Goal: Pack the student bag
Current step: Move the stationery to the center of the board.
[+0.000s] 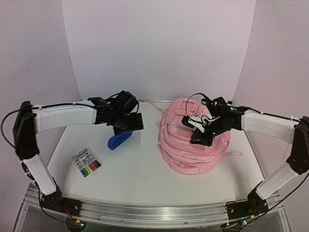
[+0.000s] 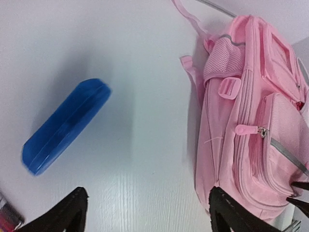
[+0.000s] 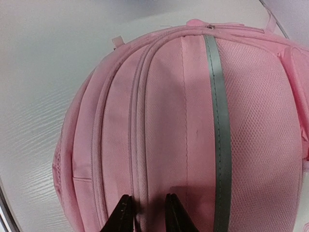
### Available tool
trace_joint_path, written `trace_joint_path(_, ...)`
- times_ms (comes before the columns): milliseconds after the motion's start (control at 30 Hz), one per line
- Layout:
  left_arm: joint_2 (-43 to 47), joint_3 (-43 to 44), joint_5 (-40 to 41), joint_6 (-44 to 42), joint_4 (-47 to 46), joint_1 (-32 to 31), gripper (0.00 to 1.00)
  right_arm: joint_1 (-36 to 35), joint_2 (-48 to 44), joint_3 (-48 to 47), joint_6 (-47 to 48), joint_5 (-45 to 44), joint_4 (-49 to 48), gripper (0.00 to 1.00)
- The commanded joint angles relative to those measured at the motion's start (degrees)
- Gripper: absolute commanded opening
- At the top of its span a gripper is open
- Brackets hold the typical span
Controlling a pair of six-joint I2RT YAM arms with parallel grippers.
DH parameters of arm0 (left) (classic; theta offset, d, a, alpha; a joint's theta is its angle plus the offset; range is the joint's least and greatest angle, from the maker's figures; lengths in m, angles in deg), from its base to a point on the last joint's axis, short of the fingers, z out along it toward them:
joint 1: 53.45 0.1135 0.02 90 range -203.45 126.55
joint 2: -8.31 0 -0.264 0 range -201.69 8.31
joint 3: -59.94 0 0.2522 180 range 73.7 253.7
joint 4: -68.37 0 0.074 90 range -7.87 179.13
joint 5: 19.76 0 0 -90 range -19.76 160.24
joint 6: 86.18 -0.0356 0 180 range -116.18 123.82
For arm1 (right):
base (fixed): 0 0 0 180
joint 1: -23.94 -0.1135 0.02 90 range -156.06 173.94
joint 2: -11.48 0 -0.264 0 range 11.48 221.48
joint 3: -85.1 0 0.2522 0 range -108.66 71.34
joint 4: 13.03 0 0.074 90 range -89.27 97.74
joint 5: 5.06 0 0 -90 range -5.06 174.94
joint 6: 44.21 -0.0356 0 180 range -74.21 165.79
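**Student bag (image 1: 193, 150), 1.** Soft pink backpack lying flat, front panel up, on the right half of the surface (image 1: 145, 186) and towards the back. One grey reflective strip (image 3: 217, 121) runs down the front pocket. One mesh side pocket (image 2: 222, 58) and one pink zip pull (image 2: 248, 129) show in the left wrist view. Two straps trail from the far end. Contents: not visible.

**Blue case (image 1: 118, 141), 1.** Long, rounded, hard-looking, lid closed. It lies left of centre, well apart from the bag. Contents: not visible.

**Marker pack (image 1: 87, 163), 1.** A clear packet lying flat, nearer the front edge than the case and to its left, near it but not touching. It holds a row of coloured markers (the exact number is too small to count).

**Left gripper (image 2: 149, 220), 1.** It hangs above the surface between the case and the bag, its fingers spread wide with nothing between them.

**Right gripper (image 3: 148, 218), 1.** It sits low over the bag's front, its fingers only narrowly apart and straddling the zip seams (whether they pinch fabric or a zip cannot be told).
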Motion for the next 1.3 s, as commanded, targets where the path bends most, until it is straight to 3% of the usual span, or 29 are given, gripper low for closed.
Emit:
trace_joint_path(0, 12.9, -7.6, 13.6, 23.7, 9.1, -5.9, 0.96, -0.4, 0.3, -3.4, -3.3, 2.7, -0.8, 0.53)
trace_joint_path(233, 13.7, -10.7, 15.0, 57.8, 35.6, -11.9, 1.0, -0.4, 1.1, -7.1, -8.4, 5.0, -0.7, 0.85)
trace_joint_path(400, 13.0, -13.2, 9.8, 76.2, 49.5, -12.1, 1.0, -0.5, 1.5, -9.6, -10.7, 6.3, 0.3, 0.9)
trace_joint_path(567, 19.9, -21.7, 8.1, 83.9, 51.3, -12.0, 1.0, -0.5, 1.1, -10.8, -11.5, 7.0, 1.6, 0.93)
trace_joint_path(767, 33.4, -33.0, 13.4, 82.5, 47.4, -11.7, 1.0, -0.4, 1.1, -12.9, -11.9, 8.1, 4.1, 0.98)
trace_joint_path(900, 40.2, -38.5, 11.7, 77.6, 43.7, -8.3, 1.0, -0.4, 1.4, -14.3, -14.3, 8.7, 4.3, 0.98)
trace_joint_path(1067, 34.9, -37.8, 8.5, 68.3, 36.2, -4.8, 1.0, -0.4, 2.4, -15.5, -15.1, 9.8, 4.6, 0.98)
trace_joint_path(1267, 25.8, -36.5, 3.6, 52.4, 20.2, 1.0, 1.0, -0.4, 2.7, -16.2, -14.7, 10.2, 6.0, 0.98)
